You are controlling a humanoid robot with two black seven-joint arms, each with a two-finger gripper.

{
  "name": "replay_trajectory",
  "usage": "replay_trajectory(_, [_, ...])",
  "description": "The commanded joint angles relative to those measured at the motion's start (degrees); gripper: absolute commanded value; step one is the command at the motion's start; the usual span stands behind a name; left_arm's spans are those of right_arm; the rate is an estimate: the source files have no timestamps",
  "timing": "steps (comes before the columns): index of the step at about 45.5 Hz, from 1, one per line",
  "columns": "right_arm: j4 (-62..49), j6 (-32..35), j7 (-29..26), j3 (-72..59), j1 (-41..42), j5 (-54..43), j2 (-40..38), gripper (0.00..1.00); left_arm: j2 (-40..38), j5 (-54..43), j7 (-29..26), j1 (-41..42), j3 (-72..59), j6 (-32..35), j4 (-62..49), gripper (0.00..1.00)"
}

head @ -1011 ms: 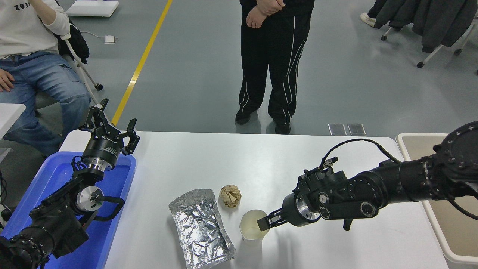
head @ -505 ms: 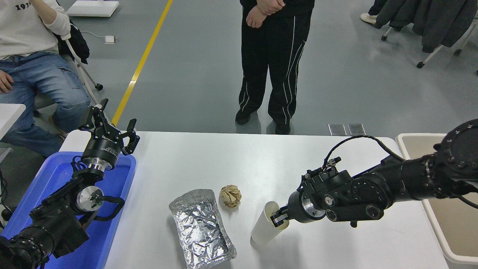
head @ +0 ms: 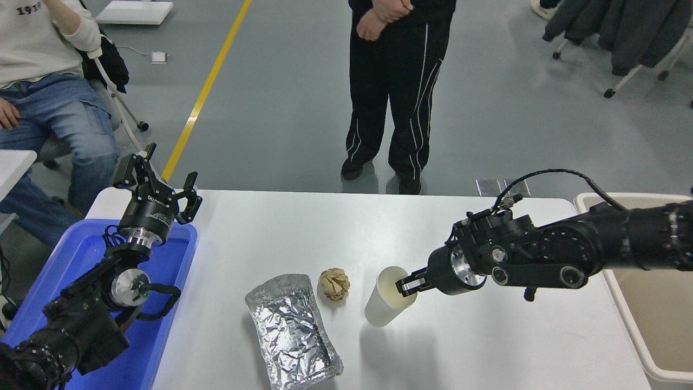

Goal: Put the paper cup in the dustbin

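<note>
The white paper cup (head: pixel 385 299) hangs tilted above the table, its cream mouth facing up and right. My right gripper (head: pixel 406 284) is shut on the cup's rim, one finger inside the mouth, and holds it clear of the table with a shadow beneath. The beige dustbin (head: pixel 658 317) stands at the table's right edge, partly behind my right arm. My left gripper (head: pixel 157 184) is parked open above the blue tray at the left.
A crumpled brown paper ball (head: pixel 334 284) lies just left of the cup. A silver foil packet (head: pixel 292 331) lies at the front. A blue tray (head: pixel 162 319) sits under my left arm. A person stands beyond the table's far edge; another sits at the upper left.
My right gripper closed on the cup's rim, tipped it and lifted it off the table, moving up and to the right. The left arm has not moved.
</note>
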Motion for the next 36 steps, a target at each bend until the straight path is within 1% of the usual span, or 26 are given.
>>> replay_trajectory(1, [3.5, 9.4, 0.8, 14.3, 1.1, 0.3, -11.3, 0.0, 0.0, 0.0, 0.0, 0.0, 0.1, 0.0, 0.1, 1.0])
replay_trajectory(8, [3.3, 15.3, 0.7, 22.9, 1.0, 1.6, -15.8, 0.0, 0.0, 0.0, 0.0, 0.0, 0.0, 0.0, 0.0, 1.0])
replay_trajectory(12, [2.8, 18.6, 0.5, 27.6, 1.3, 6.4, -18.5, 0.0, 0.0, 0.0, 0.0, 0.0, 0.0, 0.0, 0.0, 1.0])
replay_trajectory(18, [2.3, 19.6, 0.2, 31.1, 2.6, 11.2, -19.9, 0.0, 0.0, 0.0, 0.0, 0.0, 0.0, 0.0, 0.0, 1.0])
replay_trajectory(24, [-0.1, 20.6, 0.2, 31.3, 4.5, 15.0, -20.1, 0.0, 0.0, 0.0, 0.0, 0.0, 0.0, 0.0, 0.0, 1.0])
replay_trajectory(36, [-4.6, 20.8, 0.2, 31.2, 4.2, 15.9, -20.1, 0.0, 0.0, 0.0, 0.0, 0.0, 0.0, 0.0, 0.0, 1.0])
